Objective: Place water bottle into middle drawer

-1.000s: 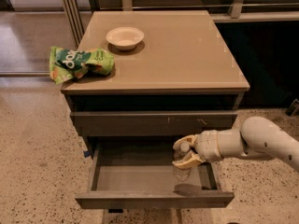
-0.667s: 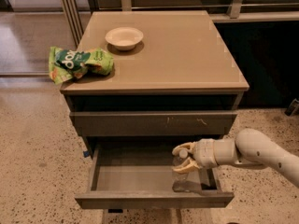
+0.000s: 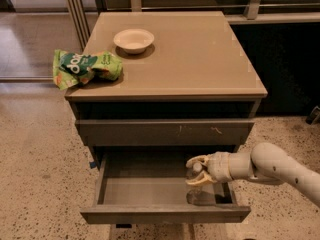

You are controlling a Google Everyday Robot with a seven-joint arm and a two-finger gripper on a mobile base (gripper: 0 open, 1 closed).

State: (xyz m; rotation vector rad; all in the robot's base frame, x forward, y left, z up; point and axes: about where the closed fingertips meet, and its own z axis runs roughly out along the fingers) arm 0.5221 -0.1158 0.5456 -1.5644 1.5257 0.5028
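Note:
The middle drawer (image 3: 145, 190) is pulled open below the cabinet top, its flat grey inside showing. My gripper (image 3: 198, 171) reaches in from the right over the drawer's right end. Its pale fingers (image 3: 199, 160) are closed around the upper part of the clear water bottle (image 3: 197, 196). The bottle stands upright, its lower body down inside the drawer near the front right corner. I cannot tell whether its base touches the drawer floor.
A shut drawer front with pale scratch marks (image 3: 165, 132) sits just above the open drawer. On the cabinet top (image 3: 200, 59) are a white bowl (image 3: 133, 39) and a green snack bag (image 3: 85, 68) at the left edge. Speckled floor surrounds the cabinet.
My gripper and arm have come down lower, bringing the bottle deeper into the open drawer's right end. Nothing else has moved.

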